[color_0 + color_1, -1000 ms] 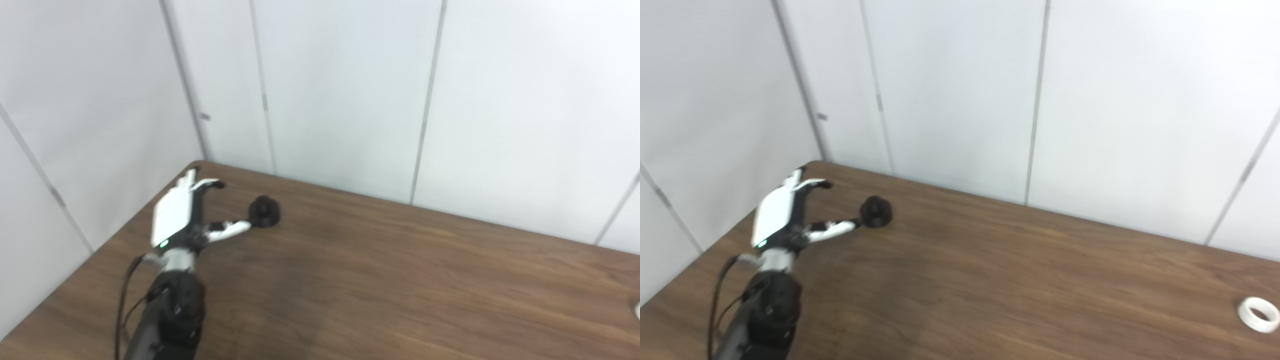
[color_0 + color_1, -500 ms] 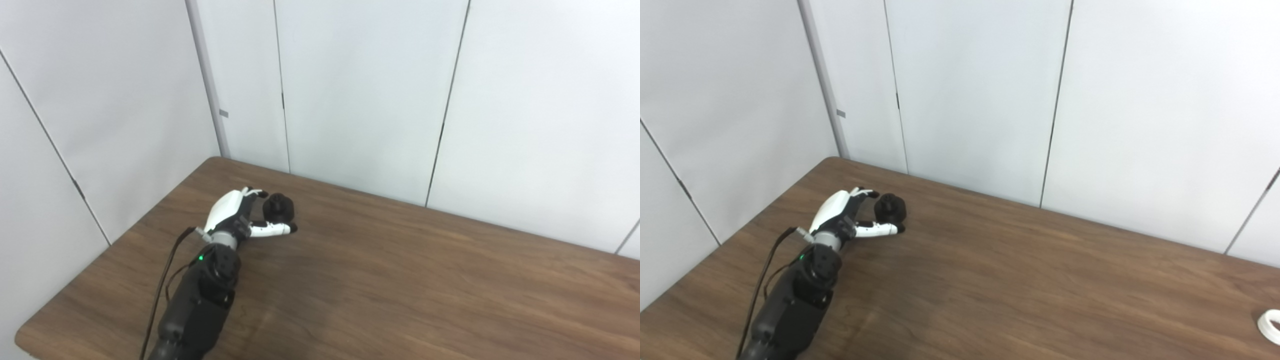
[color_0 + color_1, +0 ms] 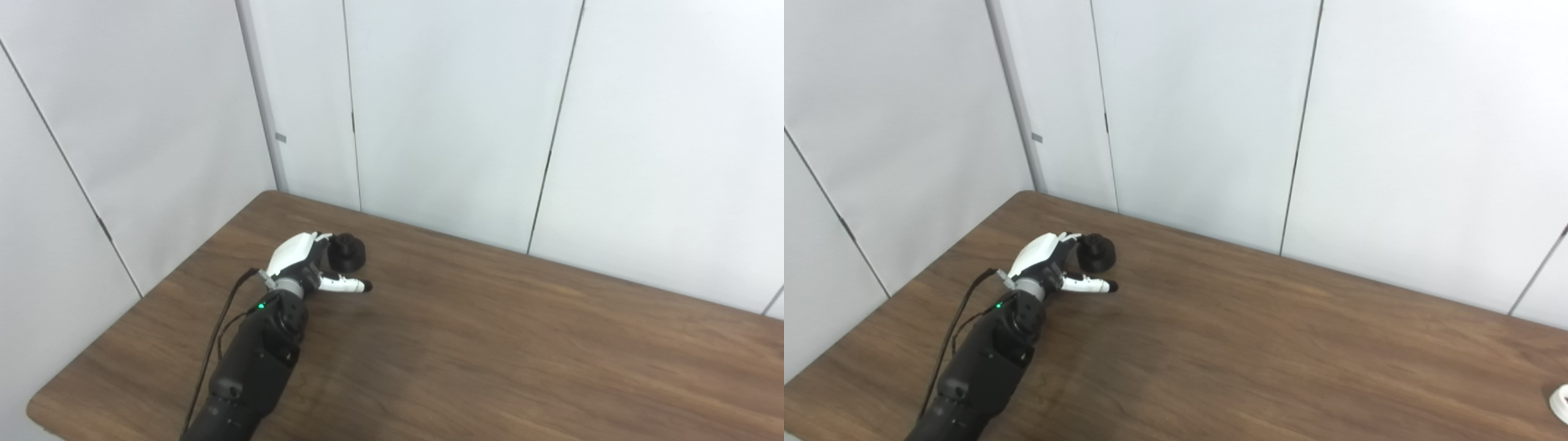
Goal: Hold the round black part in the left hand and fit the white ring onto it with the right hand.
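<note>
Black part [image 3: 346, 252] on table betw L hand [image 3: 296, 263] fingers [image 3: 323, 239] & thumb

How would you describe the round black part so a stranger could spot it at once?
Start at the brown table and go to its far left corner by the white walls. There, beside the white left robot hand, sits the round black part, the only dark, knob-shaped thing on the wood.

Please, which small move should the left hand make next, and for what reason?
Probably close the fingers. The left robot hand is open beside the round black plastic part, which stands on the brown wooden table, with the thumb stretched out just in front of it.
</note>
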{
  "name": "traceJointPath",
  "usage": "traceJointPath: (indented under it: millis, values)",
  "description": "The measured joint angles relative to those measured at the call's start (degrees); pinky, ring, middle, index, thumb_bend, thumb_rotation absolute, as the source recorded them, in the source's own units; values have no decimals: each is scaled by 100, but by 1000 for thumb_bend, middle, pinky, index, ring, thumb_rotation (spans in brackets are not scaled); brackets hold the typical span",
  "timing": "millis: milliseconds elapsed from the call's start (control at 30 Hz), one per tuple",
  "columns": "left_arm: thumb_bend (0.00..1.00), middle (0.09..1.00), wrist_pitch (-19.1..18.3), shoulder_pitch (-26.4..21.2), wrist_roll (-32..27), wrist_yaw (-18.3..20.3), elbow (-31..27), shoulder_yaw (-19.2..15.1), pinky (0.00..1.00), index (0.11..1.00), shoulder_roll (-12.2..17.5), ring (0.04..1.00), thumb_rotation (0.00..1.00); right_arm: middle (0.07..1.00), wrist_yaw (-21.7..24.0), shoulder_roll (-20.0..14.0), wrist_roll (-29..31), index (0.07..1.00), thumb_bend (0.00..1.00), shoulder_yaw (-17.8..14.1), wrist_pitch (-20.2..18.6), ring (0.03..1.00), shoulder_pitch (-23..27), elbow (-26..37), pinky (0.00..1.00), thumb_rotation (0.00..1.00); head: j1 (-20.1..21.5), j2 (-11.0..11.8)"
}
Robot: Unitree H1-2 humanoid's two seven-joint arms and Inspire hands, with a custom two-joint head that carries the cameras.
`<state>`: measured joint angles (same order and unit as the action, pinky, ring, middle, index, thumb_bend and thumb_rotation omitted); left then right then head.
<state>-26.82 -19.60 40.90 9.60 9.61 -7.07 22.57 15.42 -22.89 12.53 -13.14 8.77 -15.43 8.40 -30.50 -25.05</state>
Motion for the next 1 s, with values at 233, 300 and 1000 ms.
traceJointPath:
  millis: [233,300,1000]
  values:
    - [1000,1000,-1,2,-1,-155,66,23,1000,942,-36,1000,394,1000,45,-3,41,1000,448,-35,81,1000,12,-104,1000,701,-44,53]
    - [1000,1000,-2,2,-18,-214,82,11,1000,936,-35,1000,388,1000,44,-3,29,1000,453,-38,85,1000,11,-104,1000,707,-44,79]
    - [1000,1000,-11,-42,-98,-230,-61,-45,1000,984,224,1000,428,1000,40,-6,-160,1000,447,-29,231,1000,126,-261,1000,678,-44,193]
